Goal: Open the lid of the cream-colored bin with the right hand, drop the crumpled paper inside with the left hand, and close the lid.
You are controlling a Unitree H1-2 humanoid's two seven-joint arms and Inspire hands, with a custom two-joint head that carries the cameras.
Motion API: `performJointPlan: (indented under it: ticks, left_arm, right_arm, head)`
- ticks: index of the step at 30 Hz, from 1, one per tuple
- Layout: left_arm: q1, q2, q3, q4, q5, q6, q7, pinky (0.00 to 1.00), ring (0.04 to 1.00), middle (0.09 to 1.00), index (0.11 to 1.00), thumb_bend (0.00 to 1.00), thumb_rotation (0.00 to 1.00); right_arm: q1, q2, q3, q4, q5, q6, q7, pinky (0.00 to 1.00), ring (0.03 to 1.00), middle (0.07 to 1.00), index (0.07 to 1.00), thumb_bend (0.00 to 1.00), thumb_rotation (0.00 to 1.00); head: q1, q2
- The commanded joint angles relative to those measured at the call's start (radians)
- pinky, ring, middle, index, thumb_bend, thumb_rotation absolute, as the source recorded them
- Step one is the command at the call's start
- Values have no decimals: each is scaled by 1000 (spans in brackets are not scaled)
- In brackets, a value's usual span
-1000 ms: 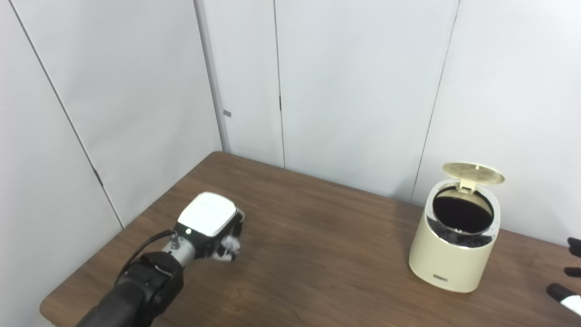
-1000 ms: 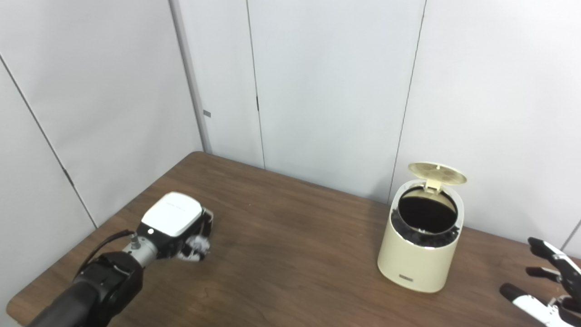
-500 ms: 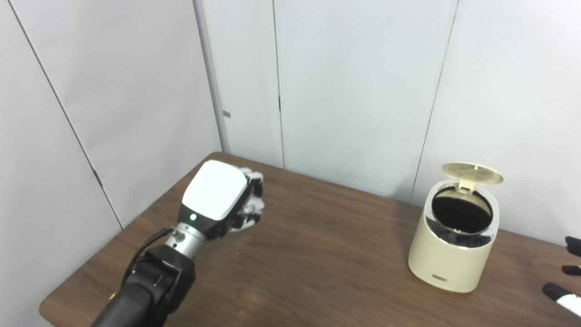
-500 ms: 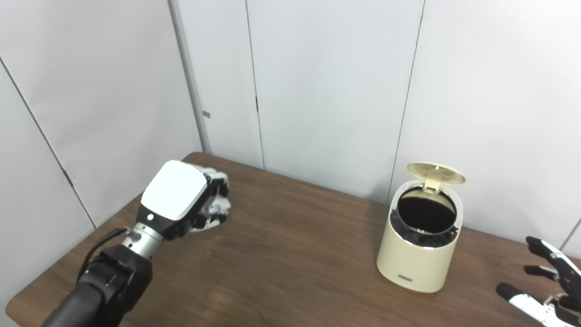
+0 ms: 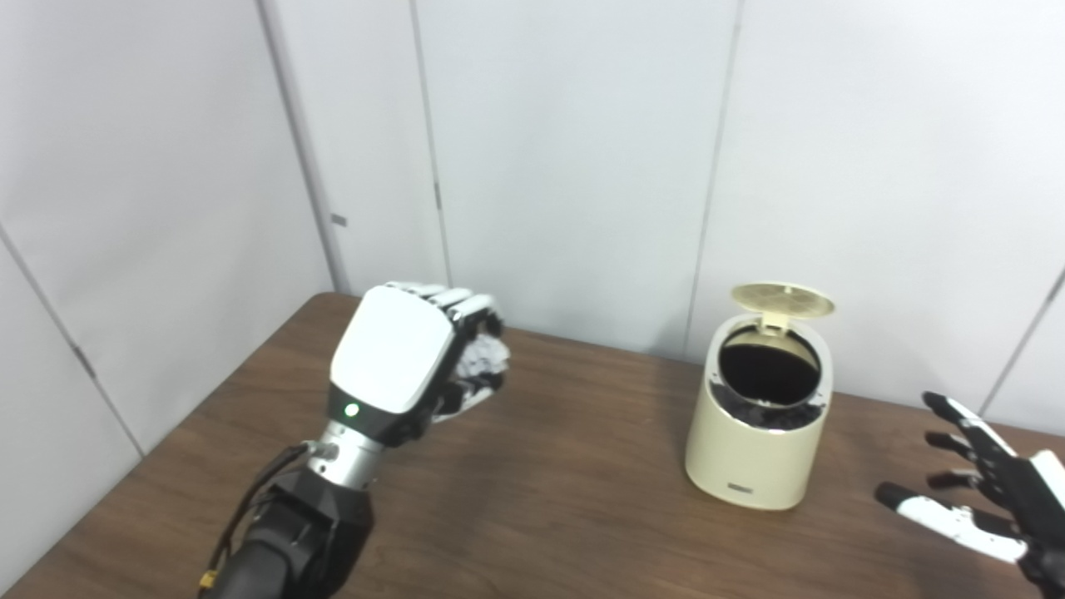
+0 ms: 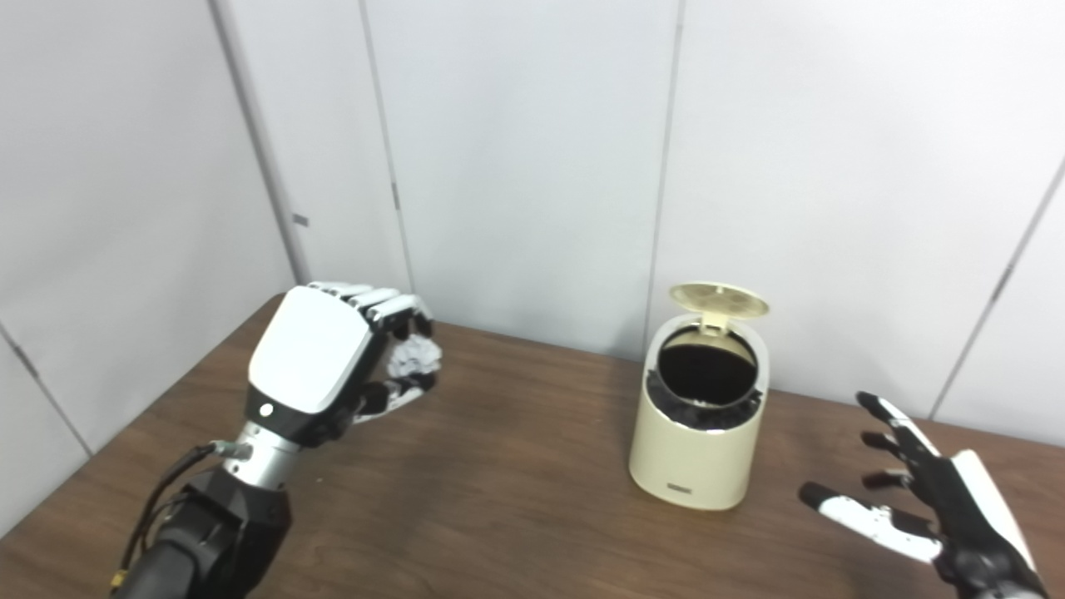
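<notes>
Your left hand (image 5: 399, 362) sits in the left half of the frame, raised clear of the tabletop (image 5: 549, 491), with its white back plate turned toward the cameras. Its fingers (image 5: 466, 304) are curled in and clenched around the crumpled paper (image 5: 482, 362), of which you can see only a pale, wrinkled patch showing between the fingers on the hand's right side. The dark forearm runs down from the wrist to the bottom edge of the frame.

The cream-colored bin (image 5: 761, 424) stands upright on the tabletop right of centre, well apart from the left hand and lower in the frame than it. Its lid (image 5: 782, 297) is swung up on the hinge at the back rim and stands open above the mouth, so you look straight into a dark interior; a dark liner shows along the inner front rim. A small dark label sits low on the bin's front wall.

Your right hand (image 6: 932, 499) is at the lower right of the frame, near the bin but not touching it. It is released: the fingers are spread apart and extended, and it holds nothing. It hovers well above the tabletop; no fingertip touches the wood.

Behind the tabletop, plain white wall panels (image 5: 566, 150) fill the upper part of the frame.
</notes>
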Motion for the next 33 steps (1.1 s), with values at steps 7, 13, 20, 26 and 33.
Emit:
performJointPlan:
  ticks: [7,13,20,26,33]
  left_arm:
    - [-138,-64,-59,70,-10,-41,68,261,350,417,519,520,0]
    - [-200,-112,-102,158,-34,-78,141,251,336,415,518,520,0]
    - [-269,-162,-161,260,-31,-106,210,232,321,409,516,519,0]
    - [-318,-211,-213,342,-56,-123,248,239,339,416,519,520,0]
    - [-362,-232,-253,401,-58,-127,275,223,336,413,515,520,0]
  right_arm:
    - [-48,9,12,-17,-25,-81,-43,749,857,919,905,767,395]
    - [-44,26,26,-17,-36,-104,-60,701,849,905,893,777,399]
    - [-44,50,35,-16,-55,-123,-81,650,822,888,879,782,354]
    - [-45,57,43,-27,-74,-114,-82,682,838,901,883,784,375]
    - [-51,48,37,-26,-92,-102,-76,689,839,909,896,786,427]
  head:
    - [-89,-9]
    - [-163,-17]
    - [-229,-31]
    - [-259,-30]
    - [-269,-39]
